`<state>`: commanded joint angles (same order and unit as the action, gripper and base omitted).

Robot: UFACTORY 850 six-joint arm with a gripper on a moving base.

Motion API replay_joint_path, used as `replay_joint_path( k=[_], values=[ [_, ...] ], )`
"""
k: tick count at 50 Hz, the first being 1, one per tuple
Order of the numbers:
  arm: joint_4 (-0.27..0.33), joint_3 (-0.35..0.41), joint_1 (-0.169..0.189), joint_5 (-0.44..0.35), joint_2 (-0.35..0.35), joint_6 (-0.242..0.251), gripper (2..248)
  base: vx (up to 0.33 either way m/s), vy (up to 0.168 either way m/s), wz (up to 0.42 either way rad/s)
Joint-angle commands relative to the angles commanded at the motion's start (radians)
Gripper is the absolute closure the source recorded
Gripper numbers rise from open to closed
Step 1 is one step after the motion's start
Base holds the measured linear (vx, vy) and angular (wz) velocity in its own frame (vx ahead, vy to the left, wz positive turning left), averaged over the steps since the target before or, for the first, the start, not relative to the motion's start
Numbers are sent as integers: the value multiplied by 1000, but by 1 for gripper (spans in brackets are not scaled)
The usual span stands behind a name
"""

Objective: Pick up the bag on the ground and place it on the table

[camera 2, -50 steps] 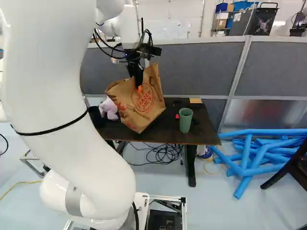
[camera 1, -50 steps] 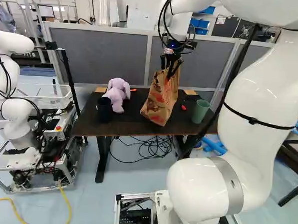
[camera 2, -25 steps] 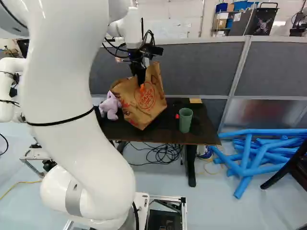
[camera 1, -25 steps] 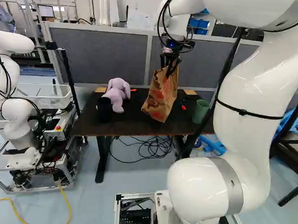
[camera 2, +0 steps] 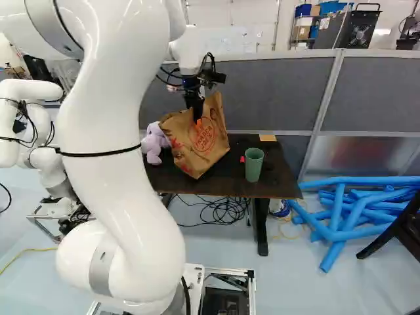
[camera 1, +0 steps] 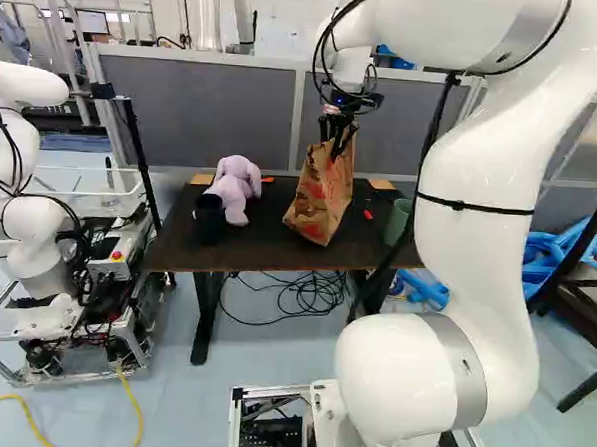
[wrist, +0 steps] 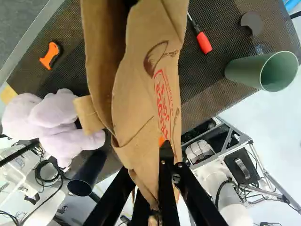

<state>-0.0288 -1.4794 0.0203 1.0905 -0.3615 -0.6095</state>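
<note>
Two jaws are standing close together, pinching the brown paper bag (camera 1: 320,197) by its upper part, its paper running between them; the bag is tilting over the desk (camera 1: 255,249), though whether its bottom is touching cannot be told; in the left base view, a lilac plush toy (camera 1: 234,188) is sitting to its left, just beside a dark cup (camera 1: 210,219); a green cup (camera 2: 254,165) is standing to its right, and a red-handled screwdriver (wrist: 202,41) is lying between bag and green cup.

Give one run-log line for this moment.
black gripper: shut on brown paper bag | bag: tilted over dark table | contact: unclear
</note>
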Motion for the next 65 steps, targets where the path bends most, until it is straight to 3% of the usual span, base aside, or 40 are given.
replay_joint_path(
  k=[19, 43, 44, 48, 49, 54, 55, 59, 60, 64, 65],
  values=[
    [0, -87, 2, 2, -112, 0, 229, 0, 0, 0],
    [0, -97, 2, 2, -125, 0, 229, 0, 0, 0],
    [0, -97, 2, 2, -125, 0, 211, 0, 0, 0],
    [0, -97, 2, 2, -125, 0, 211, 0, 0, 0],
    [0, -97, 2, 2, -125, 0, 178, 0, 0, 0],
    [0, -97, 2, 2, -125, 0, 178, 0, 0, 0],
    [0, -97, 2, 2, -125, 0, 144, 0, 0, 0],
    [0, -97, 2, 2, -125, 0, 144, 0, 0, 0],
    [0, -97, 2, 2, -125, 0, 110, 0, 0, 0],
    [0, -97, 2, 2, -125, 0, 110, 0, 0, 0],
    [0, -97, 2, 2, -125, 0, 74, 0, 0, 0]
  ],
)
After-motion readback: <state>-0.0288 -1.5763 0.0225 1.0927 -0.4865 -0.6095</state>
